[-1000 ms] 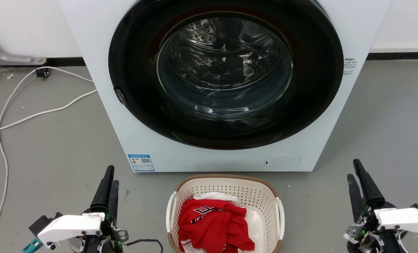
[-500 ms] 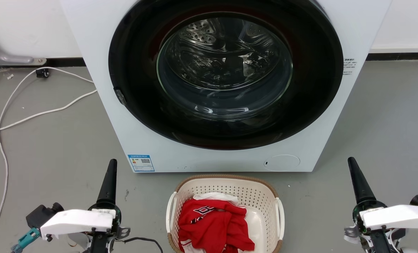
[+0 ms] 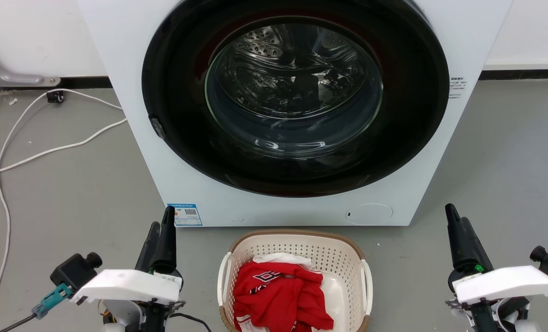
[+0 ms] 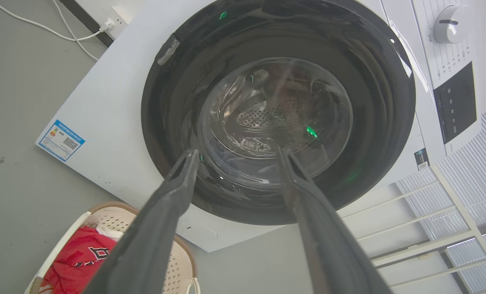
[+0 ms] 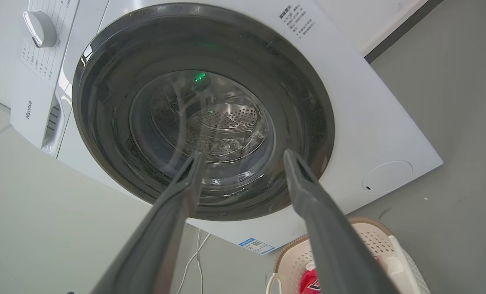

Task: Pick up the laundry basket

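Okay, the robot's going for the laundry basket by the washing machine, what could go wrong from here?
The left gripper and right gripper are both open, out to either side of the laundry basket; an uneven grip on its white handles could tip it and spill the red clothes. The basket sits close to the washing machine, so lifting could knock its rim against it.

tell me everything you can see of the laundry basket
The basket is cream perforated plastic, rounded-rectangular, with a brown woven-look rim and white side handles. It stands upright on the grey floor close in front of the washer, holding a red garment and white cloth. The left tool and right tool stand clear of it.
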You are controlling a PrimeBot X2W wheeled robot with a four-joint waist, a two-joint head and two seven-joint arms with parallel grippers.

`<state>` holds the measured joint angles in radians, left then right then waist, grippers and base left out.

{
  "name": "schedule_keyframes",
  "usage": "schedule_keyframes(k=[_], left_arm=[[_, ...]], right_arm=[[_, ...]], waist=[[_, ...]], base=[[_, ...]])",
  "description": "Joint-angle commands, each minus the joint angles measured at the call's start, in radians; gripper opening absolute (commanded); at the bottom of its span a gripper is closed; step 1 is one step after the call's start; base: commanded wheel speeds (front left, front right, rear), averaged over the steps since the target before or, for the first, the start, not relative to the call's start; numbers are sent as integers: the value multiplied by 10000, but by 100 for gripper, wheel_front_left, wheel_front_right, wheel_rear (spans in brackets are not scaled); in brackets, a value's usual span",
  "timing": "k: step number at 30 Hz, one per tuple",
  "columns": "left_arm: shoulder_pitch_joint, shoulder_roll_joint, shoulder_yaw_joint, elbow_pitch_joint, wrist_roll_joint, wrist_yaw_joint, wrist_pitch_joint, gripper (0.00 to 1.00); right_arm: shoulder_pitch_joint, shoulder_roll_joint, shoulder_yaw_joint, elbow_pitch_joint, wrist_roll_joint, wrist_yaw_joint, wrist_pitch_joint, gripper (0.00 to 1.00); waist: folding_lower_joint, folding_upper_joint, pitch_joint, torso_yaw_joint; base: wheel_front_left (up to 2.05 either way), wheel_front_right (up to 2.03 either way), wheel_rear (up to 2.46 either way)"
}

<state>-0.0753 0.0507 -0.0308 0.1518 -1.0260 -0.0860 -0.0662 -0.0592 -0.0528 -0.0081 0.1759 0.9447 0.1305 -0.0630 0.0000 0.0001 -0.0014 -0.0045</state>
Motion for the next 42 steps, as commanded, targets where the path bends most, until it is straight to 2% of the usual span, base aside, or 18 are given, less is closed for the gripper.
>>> schedule_keyframes(k=[1, 19, 42], left_arm=[[-98, 34, -96, -141, 476, 60, -115, 100], [-58, 24, -474, -110, 3319, 458, -655, 100], [-37, 12, -667, 97, 5986, 715, -1231, 100]], right_arm=[[-28, -14, 39, -177, -439, 1, -125, 100], [67, 2, 256, -104, -3195, 2, -670, 100], [253, 15, 451, -115, -5885, 2, -963, 100]], waist=[[0, -1, -6, 2], [0, -1, -49, 24], [0, -1, -122, 59]], base=[[0, 0, 0], [0, 0, 0], [0, 0, 0]])
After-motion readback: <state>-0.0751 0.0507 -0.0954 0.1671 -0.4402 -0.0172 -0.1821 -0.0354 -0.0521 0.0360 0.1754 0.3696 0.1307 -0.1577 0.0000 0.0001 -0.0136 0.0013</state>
